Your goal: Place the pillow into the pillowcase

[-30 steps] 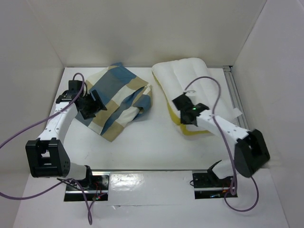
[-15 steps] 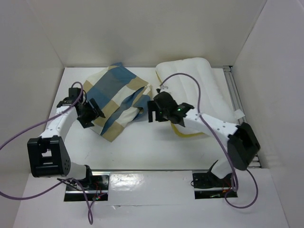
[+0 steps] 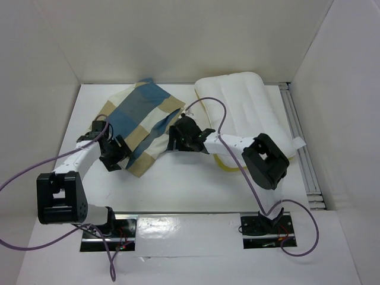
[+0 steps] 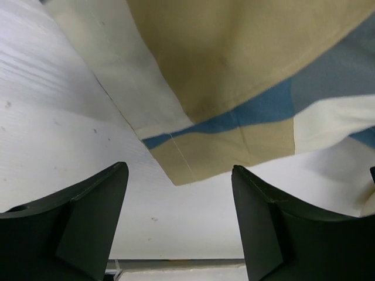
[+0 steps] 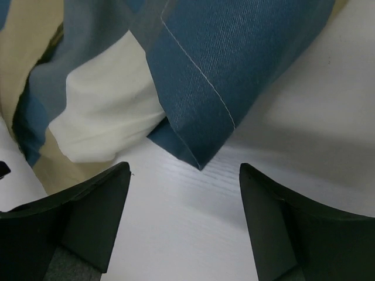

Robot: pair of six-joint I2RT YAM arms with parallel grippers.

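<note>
Pillowcase [image 3: 142,122] crumpled beside pillow [image 3: 243,98]; L claw [image 3: 120,152] & R claw [image 3: 174,139] both wide, empty.

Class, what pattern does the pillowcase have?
Large blue, tan and cream blocks; the pillowcase shows best in the top external view.

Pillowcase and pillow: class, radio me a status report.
Left gripper open, empty, at near corner of blue-tan-cream checked fabric pillowcase. Right gripper open, empty, at its blue hem. Soft white rectangular pillow lies outside, far right. Nothing blocking.
</note>
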